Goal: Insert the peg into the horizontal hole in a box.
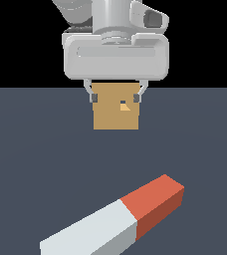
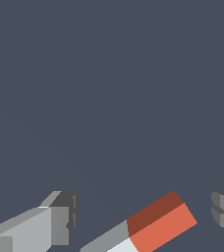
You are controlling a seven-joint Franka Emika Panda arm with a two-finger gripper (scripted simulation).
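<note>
My tool [image 1: 115, 94] hangs high with its fingers [image 1: 92, 94] spread apart and nothing between them. In the exterior view they seem to bracket the top of the box [image 1: 116, 117], but I judge that to be overlap along the line of sight: the wrist view shows only bare counter [image 2: 109, 98] and one end of the peg [image 2: 155, 224] between the two fingertips, and no box. The peg lies flat on the counter near the front of the exterior view, well apart from the box, set on a diagonal with its red-orange end toward the exterior view's right and its pale end toward the left. The box stands upright farther back, with the horizontal hole [image 1: 123, 105] in the face turned to that camera, so the peg will have to be levelled and lined up with that face. My open stance suits a descent: the gap looks wider than the peg's section. Nothing is grasped yet.
</note>
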